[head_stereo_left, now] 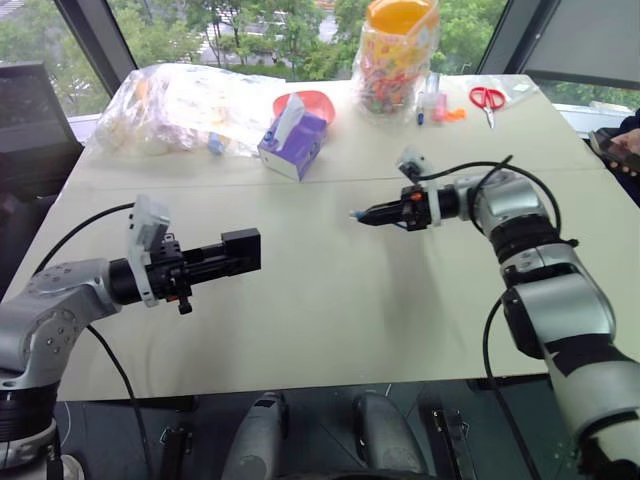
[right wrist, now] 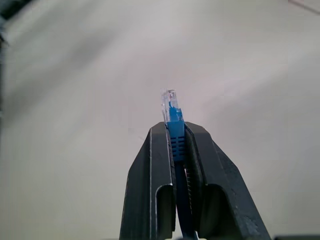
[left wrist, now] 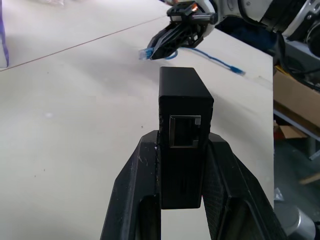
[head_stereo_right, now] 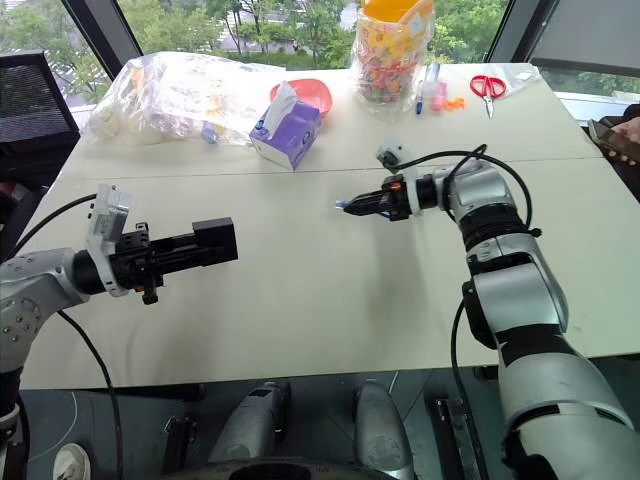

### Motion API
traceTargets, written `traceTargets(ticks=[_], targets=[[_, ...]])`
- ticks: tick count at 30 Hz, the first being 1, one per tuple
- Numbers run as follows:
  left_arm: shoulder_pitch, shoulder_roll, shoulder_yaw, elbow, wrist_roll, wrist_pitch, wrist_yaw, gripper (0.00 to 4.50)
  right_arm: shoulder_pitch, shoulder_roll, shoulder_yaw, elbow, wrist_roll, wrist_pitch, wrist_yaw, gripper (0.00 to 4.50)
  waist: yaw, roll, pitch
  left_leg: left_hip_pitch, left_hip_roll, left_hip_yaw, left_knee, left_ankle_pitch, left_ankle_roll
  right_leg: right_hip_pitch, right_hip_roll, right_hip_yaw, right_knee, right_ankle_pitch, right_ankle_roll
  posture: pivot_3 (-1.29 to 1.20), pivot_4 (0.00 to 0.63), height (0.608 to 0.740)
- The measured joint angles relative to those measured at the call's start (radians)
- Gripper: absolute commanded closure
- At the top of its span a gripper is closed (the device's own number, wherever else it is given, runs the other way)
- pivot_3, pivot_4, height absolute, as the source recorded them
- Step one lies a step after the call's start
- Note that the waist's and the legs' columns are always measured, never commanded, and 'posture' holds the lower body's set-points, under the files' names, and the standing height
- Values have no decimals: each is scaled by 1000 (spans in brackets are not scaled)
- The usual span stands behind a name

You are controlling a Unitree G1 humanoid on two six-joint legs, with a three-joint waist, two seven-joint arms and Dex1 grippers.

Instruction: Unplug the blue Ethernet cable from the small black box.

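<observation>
My left gripper [head_stereo_left: 235, 254] is clamped on the small black box [left wrist: 183, 150], its empty socket facing back toward my wrist, away from my other arm. My right gripper [right wrist: 175, 131] is pinched on the boot of the blue Ethernet cable [right wrist: 173, 125], the clear plug poking just past my fingertips and the cord trailing back behind them. Plug and socket sit well apart, not facing each other across the table [head_stereo_left: 330, 300]. I judge the unplugging done; what is left is setting both down.
</observation>
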Motion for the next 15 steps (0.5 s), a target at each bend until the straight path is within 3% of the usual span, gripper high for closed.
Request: traceTargets(ticks=[2, 5, 9, 14, 15], targets=[[-21, -33, -17, 16, 34, -39, 20, 4006, 22, 5, -16, 2, -30, -99, -87, 4478, -1, 0, 0, 0, 0, 0, 0, 0, 0, 0, 0, 0, 0, 1, 2, 0, 150, 726], [-105, -157, -85, 101, 145, -148, 97, 4006, 53, 40, -43, 33, -74, -199, -269, 4478, 5, 0, 0, 1, 0, 0, 1, 0, 0, 2, 0, 0, 0, 2, 2, 0, 150, 726], [-212, -323, -202, 319, 335, -356, 181, 4006, 66, 86, -104, 52, -75, -236, -431, 2827, 11, -1, 0, 0, -1, 0, 3, 0, 0, 2, 0, 1, 0, 2, 3, 0, 150, 726], [-338, -459, -265, 581, 462, -542, 216, 4006, 95, 76, -173, -16, -63, -217, -504, 110, 10, -1, 0, 0, -1, 0, 2, 0, 0, 2, 0, 0, 0, 2, 3, 0, 150, 726], [-368, -478, -270, 627, 481, -572, 223, 4006, 109, 75, -183, -39, -59, -207, -509, 43, 9, -1, 0, 0, -1, 0, 2, 0, 0, 1, 0, 0, 0, 2, 3, 0, 150, 726]])
